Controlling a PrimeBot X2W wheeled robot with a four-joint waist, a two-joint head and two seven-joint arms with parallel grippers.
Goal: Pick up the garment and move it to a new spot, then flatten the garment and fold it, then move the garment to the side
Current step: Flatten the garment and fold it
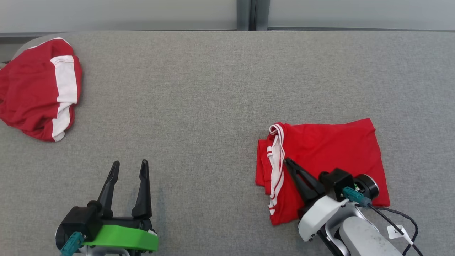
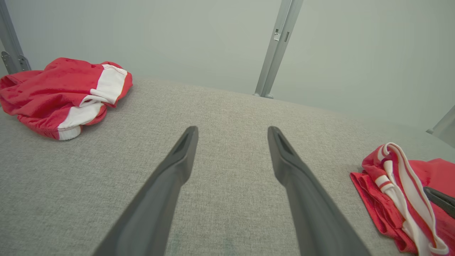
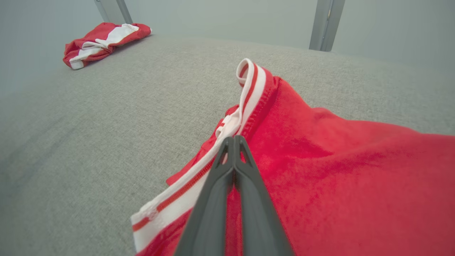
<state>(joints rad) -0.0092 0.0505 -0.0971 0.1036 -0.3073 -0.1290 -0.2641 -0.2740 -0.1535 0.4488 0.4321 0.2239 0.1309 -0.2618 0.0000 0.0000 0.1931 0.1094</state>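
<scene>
Garment (image 1: 330, 149) red, white-trimmed, folded, right end effector (image 1: 287, 161) closed atop, left end effector (image 1: 129, 163) spread

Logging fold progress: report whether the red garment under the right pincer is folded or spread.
Folded: the red garment lies as a compact rectangle with stacked layers at its striped edge. The right pincer is shut over it.

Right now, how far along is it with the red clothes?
Folding looks done: the red garment lies folded on the table. In hand: the shut right claw sits at its striped edge; the left claw hangs open. Left: sliding it aside. Another crumpled garment sits far left.
</scene>
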